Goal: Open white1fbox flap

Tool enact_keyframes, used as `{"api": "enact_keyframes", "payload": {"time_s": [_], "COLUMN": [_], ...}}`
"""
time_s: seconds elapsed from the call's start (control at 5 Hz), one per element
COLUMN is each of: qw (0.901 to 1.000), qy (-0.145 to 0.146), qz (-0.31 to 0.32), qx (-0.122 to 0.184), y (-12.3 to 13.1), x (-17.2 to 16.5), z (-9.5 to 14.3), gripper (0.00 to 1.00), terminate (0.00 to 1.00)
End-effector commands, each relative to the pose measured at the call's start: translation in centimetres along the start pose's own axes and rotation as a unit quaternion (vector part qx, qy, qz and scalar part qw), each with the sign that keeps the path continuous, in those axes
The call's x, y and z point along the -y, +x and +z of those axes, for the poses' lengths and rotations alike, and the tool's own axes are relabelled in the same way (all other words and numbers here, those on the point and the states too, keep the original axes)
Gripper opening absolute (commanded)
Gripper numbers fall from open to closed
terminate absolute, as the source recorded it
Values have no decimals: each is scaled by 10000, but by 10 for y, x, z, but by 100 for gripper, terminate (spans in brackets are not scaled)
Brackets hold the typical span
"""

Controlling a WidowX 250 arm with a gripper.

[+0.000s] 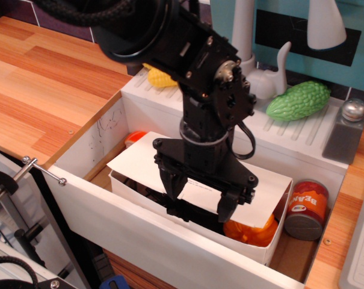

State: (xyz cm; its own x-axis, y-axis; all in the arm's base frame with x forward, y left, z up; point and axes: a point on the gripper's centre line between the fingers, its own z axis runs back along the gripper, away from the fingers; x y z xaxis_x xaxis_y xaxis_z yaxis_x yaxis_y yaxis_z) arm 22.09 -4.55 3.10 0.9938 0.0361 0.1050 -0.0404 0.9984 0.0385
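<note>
Black gripper (198, 201), fingers spread apart, hangs over the white1fbox (254, 238) inside the white sink basin (139, 238), its arm coming down from upper left. Left finger (169, 188) and right finger (228, 205) straddle the edge of the box's white flap, which has a line of dark print; whether the tips touch the cardboard can't be told from this angle. Box lies lengthwise across the basin, slightly diagonal, front wall toward the camera. Its flap (142, 161), a wide white panel, lies over the top of the box, sloping forward from the rear long edge, so the box interior is exposed only through a gap along the front. Inside: something orange (249, 232) at the right end, just under the right finger, plus dark contents beneath the gripper too shadowed to identify. Also in the basin, just right of the box, stands a red can (306, 209) w/ an orange label. Behind the flap's left corner an orange-red item (133, 137) peeks out, mostly hidden. On the drainboard behind the basin rest a green bumpy gourd (298, 100), a yellow item (160, 77) partly blocked by the arm, and a metal-topped shaker (346, 131) at far right. Wooden countertop (43, 84) surrounds the sink on the left.
</note>
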Motion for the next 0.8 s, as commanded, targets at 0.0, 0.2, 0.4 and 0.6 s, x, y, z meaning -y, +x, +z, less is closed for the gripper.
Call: {"api": "enact_keyframes", "payload": {"time_s": [0.0, 0.2, 0.4, 0.6], "qw": [10000, 10000, 9999, 9997], "qy": [0, -71, -76, -139], "qz": [0, 62, 99, 182], "qx": [0, 11, -2, 46], "y": [0, -6, -3, -6], "x": [0, 3, 3, 3], "z": [0, -4, -4, -7], "gripper": [100, 100, 100, 100], "terminate": [0, 0, 0, 0]}}
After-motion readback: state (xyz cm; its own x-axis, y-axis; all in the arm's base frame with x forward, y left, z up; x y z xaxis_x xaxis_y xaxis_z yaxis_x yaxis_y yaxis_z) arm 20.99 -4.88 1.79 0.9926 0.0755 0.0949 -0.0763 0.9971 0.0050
